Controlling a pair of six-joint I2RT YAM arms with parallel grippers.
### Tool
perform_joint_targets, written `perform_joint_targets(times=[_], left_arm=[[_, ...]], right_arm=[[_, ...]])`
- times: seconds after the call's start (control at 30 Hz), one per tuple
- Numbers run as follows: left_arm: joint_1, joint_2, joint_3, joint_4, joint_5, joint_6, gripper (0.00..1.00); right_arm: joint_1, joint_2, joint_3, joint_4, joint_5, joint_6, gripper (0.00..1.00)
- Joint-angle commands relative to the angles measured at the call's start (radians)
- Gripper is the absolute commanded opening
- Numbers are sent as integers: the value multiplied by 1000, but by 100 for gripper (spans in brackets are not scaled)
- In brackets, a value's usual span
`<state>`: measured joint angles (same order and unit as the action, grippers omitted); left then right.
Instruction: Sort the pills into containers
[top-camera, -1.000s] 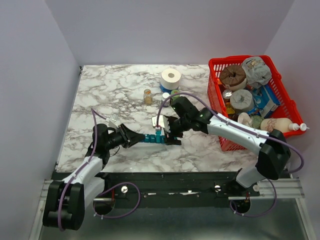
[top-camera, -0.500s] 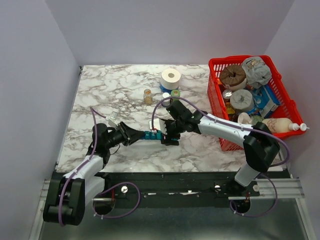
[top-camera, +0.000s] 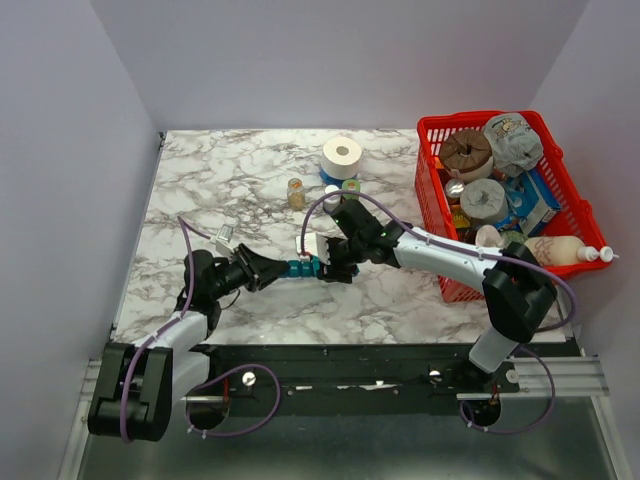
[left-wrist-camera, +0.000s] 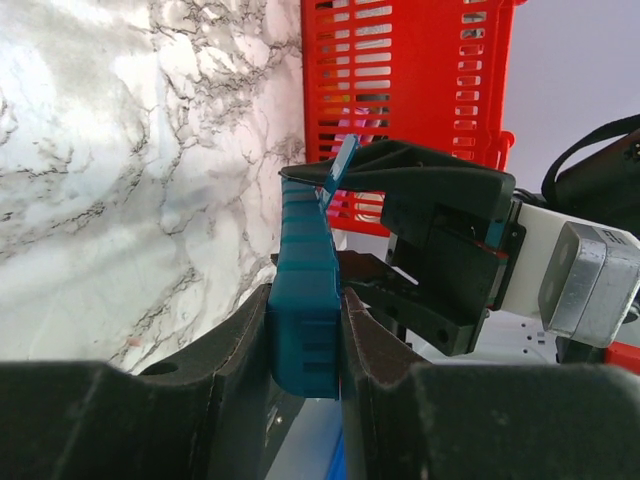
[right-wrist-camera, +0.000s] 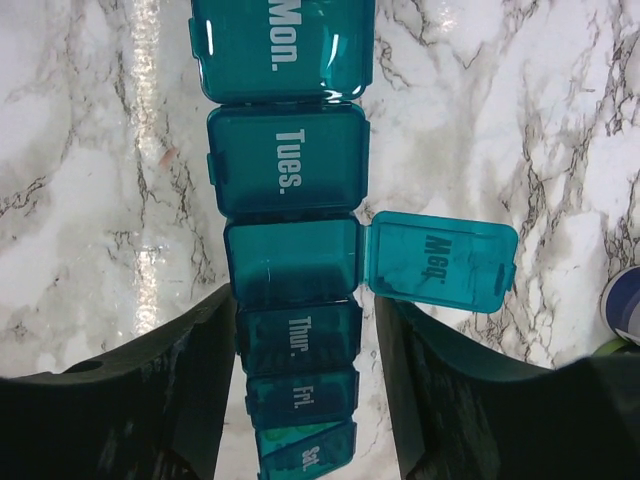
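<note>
Now, teal translucent plastic pill-organizer strip (right-wrist-camera: 290, 160) w/ square cells pinched endwise by left gripper (left-wrist-camera: 303, 305); right gripper (right-wrist-camera: 305, 305) spread, straddling Thur. cell (right-wrist-camera: 298, 335); Wed. lid (right-wrist-camera: 440, 262) flipped open just ahead; contents unclear.

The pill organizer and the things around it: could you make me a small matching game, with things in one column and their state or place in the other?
Things
1. Wed. lid
2. Tues. lid
3. left end effector
4. red basket

State or place
A. closed over its compartment
B. at the right edge of the table
C. flipped open to the side
D. clamped on one end of the pill organizer

Pairs: 1-C, 2-A, 3-D, 4-B
</note>
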<state>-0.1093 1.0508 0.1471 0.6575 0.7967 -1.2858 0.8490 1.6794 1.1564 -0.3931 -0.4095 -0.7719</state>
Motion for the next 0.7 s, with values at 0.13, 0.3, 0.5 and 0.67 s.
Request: perform_joint_targets(times=[0.13,0.3,0.5,0.67], left_arm=[[14,14,-20,122,-4,-49,0],[16,6,-12,38,-36,-1,0],[19,-34,25,-163,-70,85,47],[29,-130,94,-431,-189,260,80]], right_arm=[[2,25,3,46,12,8,51],[2,29,0,65,50,8,46],[2,48,3,74,93,8,45],[-1,80,3,73,143,0,45]])
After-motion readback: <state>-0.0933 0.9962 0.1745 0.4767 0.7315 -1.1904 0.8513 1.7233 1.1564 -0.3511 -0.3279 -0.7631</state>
